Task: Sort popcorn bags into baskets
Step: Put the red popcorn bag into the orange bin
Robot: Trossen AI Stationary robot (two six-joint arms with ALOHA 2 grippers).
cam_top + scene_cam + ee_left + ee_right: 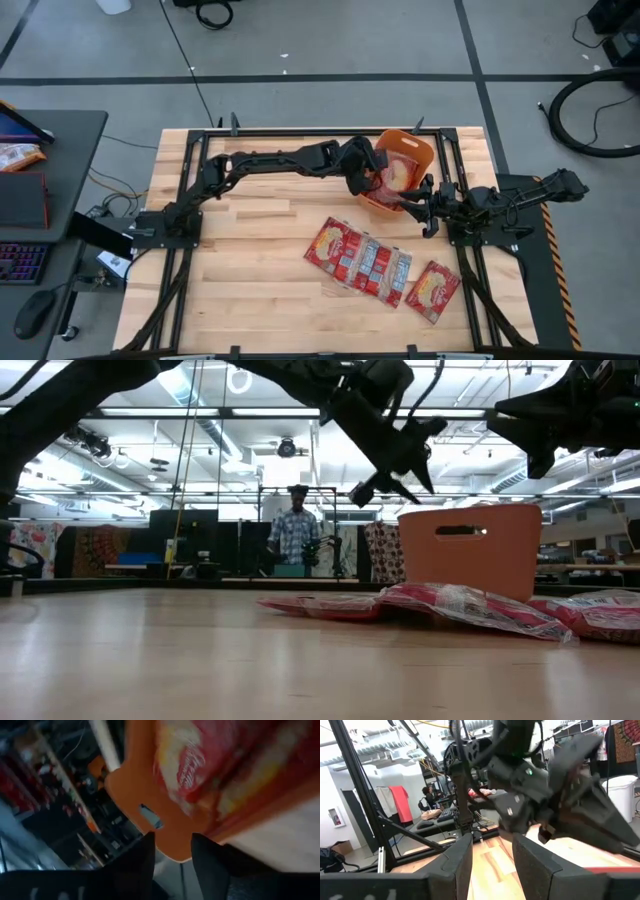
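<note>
The orange basket (412, 140) (470, 550) stands on the far right part of the table. Red popcorn bags (400, 172) (190, 760) lie inside it. Several more red bags lie flat in a row on the table nearer to me (340, 245) (385, 270) (432, 290) (450, 603). My left gripper (376, 183) (172, 852) hovers above the basket's near left rim. It is open and holds nothing. My right gripper (425, 208) (492, 855) waits beside the basket's near right corner, open and empty, and faces my left gripper (555, 795).
A black frame (200, 140) runs around the table's edges. The two arm bases stand at the left (150, 225) and right (480, 225) sides. Bare wood lies on the left and near side of the bags. A person (295, 530) stands in the room behind.
</note>
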